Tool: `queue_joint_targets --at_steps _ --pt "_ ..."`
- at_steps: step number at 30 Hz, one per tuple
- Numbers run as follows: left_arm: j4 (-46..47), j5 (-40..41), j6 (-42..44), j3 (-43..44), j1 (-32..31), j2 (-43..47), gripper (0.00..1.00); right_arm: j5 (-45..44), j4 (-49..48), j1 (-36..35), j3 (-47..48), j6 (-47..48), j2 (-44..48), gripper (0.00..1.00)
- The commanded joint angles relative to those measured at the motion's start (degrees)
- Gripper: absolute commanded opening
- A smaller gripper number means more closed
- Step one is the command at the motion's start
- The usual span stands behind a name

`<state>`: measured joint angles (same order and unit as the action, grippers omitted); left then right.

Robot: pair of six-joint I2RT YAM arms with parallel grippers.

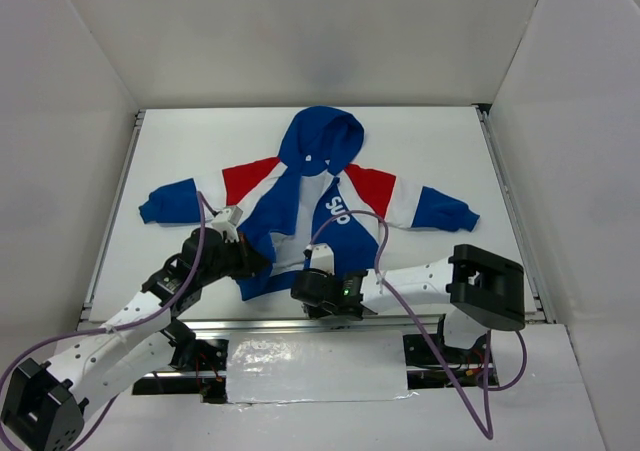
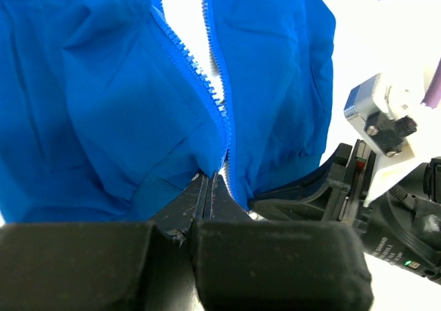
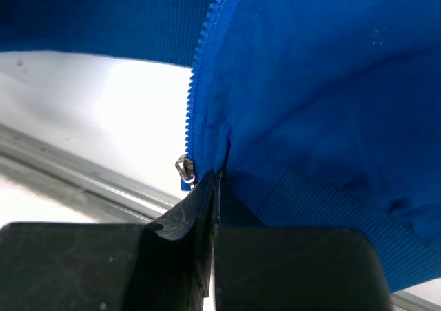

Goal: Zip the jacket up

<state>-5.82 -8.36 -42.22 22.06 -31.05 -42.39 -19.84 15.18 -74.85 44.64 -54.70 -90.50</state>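
The jacket (image 1: 270, 221) lies mid-table (image 1: 180, 141), its hem (image 3: 331, 207) at the near edge. The left gripper (image 2: 209, 187) is clamped on the hem beside the zip (image 2: 186, 56). The right gripper (image 3: 215, 183) is clamped there too, probably by the slider (image 3: 184, 166). It's limp, light cloth: hold the hems taut.

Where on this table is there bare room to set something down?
Bare table runs along the far edge either side of the hood, with a narrower strip right of the right sleeve. The near edge is crowded: left gripper and right gripper both pinch the jacket hem.
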Motion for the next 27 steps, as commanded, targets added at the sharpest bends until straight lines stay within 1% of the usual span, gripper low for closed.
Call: queue_joint_targets --at_steps 1,2,3,5,6,8,11,12,16,17,18,20,25,27 --pt "5.03 -2.62 -0.32 -1.32 0.11 -1.20 0.00 2.44 -1.01 -0.65 -4.03 -2.51 3.03 0.00" --pt "7.82 -4.02 -0.84 -2.28 0.11 -1.46 0.00 1.21 -3.73 -0.56 -5.26 -4.78 5.05 0.00" --pt "9.15 -4.64 -1.11 -2.81 0.11 -1.99 0.00 0.16 -10.02 -0.47 -8.57 -5.67 8.81 0.00" --pt "11.44 -5.70 -2.08 -3.69 0.11 -2.60 0.00 -2.39 -15.86 0.05 -11.93 -6.82 12.26 0.00" --pt "13.28 -6.57 -2.17 -3.78 0.02 -3.04 0.00 -3.10 -21.02 0.66 -13.34 -8.22 15.06 0.00" --pt "16.00 -6.93 -2.96 -4.05 -0.33 -3.92 0.00 -6.17 -26.31 0.93 -16.25 -8.41 18.41 0.00" --pt "19.17 -7.11 -4.62 -4.84 -1.03 -4.45 0.00 -10.83 -28.36 0.93 -18.01 -9.20 21.85 0.00" --pt "21.62 -6.76 -4.98 -5.01 -1.29 -4.37 0.00 -11.53 -30.02 1.11 -19.06 -9.72 22.73 0.00" --pt "25.68 -4.04 -6.30 -5.54 -4.54 -4.45 0.00 -13.56 -34.42 1.55 -22.84 -11.39 26.33 0.00" --pt "26.30 -3.42 -6.30 -5.54 -5.07 -4.37 0.00 -14.17 -35.47 1.55 -23.80 -11.83 28.43 0.00" --pt "28.04 -2.90 -6.47 -5.80 -6.03 -4.19 0.00 -14.18 -38.96 1.55 -26.34 -11.84 29.49 0.00" --pt "30.25 -2.80 -6.74 -6.24 -6.92 -3.84 0.00 -14.18 -42.67 1.55 -29.42 -10.61 32.31 0.00" --pt "34.03 -1.13 -7.09 -6.60 -9.99 -4.98 0.00 -14.62 -42.33 1.81 -30.40 -9.47 35.30 0.00" --pt "35.35 0.09 -7.44 -6.42 -11.31 -6.20 0.00 -14.44 -45.13 1.90 -31.89 -9.38 36.00 0.00"
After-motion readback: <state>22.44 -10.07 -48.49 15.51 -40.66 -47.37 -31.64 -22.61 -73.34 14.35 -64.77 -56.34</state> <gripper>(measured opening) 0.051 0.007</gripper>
